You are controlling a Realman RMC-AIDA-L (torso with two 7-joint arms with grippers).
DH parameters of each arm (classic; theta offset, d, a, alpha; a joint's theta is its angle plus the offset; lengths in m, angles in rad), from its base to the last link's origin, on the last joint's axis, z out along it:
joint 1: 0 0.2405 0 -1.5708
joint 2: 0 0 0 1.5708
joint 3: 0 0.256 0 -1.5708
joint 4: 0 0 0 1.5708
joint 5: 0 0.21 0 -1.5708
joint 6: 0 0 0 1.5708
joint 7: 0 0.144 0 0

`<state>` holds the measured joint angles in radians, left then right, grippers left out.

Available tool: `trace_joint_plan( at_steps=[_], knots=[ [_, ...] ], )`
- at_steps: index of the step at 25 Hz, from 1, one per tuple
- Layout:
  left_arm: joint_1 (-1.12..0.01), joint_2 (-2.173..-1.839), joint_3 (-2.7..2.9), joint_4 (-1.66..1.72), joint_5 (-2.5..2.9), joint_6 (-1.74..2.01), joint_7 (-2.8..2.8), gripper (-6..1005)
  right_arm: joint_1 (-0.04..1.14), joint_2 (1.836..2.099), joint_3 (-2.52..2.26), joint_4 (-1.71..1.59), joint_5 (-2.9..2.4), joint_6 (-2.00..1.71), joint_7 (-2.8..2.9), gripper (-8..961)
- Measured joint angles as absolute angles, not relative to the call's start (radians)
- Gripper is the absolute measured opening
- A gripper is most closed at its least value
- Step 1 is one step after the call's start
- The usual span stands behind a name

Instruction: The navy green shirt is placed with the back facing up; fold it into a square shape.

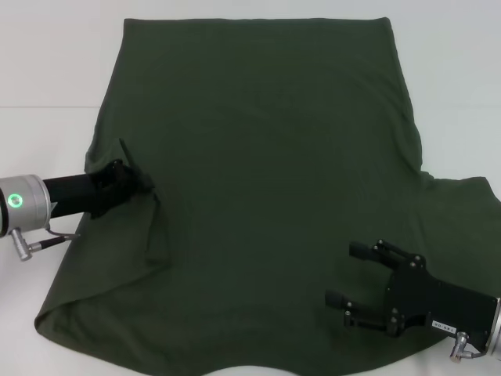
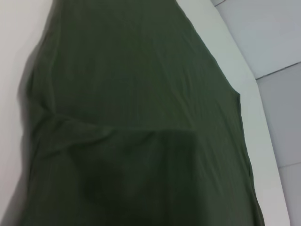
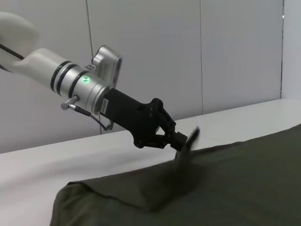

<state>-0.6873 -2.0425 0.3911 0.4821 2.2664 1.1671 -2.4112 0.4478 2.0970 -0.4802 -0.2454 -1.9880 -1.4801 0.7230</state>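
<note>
On the white table [image 1: 47,70] your navy green shirt [image 1: 266,172] lies spread flat, and your left gripper [image 1: 135,178] is clenched on a lifted fold at its left edge. Your right gripper [image 1: 356,274] hovers spread wide over the near right part.

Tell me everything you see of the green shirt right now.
The navy green shirt is a large, plain dark olive knit spread back-up on the white table. One sleeve lies flat on the robot's right; the left sleeve is folded inward. The left gripper pinches a peak of cloth there and lifts it. The right gripper, jaws open, is over the near right part.
</note>
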Motion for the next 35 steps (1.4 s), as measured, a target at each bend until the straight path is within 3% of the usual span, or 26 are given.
trace_joint_plan(
  at_steps=[6,12,20,25,29,35],
  knots=[
    [-0.663,-2.059,0.387,0.465,2.176,1.169,-2.368,18,0.448,2.097,-0.480,-0.244,-1.988,-1.480,0.722,916],
    [-0.657,-2.064,0.387,0.461,2.135,1.235,-2.264,180,0.448,2.098,-0.479,-0.244,-1.988,-1.479,0.722,916],
    [-0.591,-2.052,0.396,0.524,2.068,1.506,-1.864,543,0.450,2.098,-0.472,-0.244,-1.988,-1.480,0.724,917],
    [-0.504,-2.064,0.438,0.648,2.072,1.619,-1.597,781,0.451,2.097,-0.465,-0.244,-1.988,-1.479,0.724,917],
    [-0.429,-2.084,0.479,0.719,2.075,1.668,-1.385,801,0.449,2.096,-0.464,-0.244,-1.988,-1.481,0.726,917],
    [-0.366,-2.085,0.543,0.730,2.087,1.700,-1.220,820,0.445,2.093,-0.466,-0.247,-1.988,-1.482,0.737,916]
  ],
)
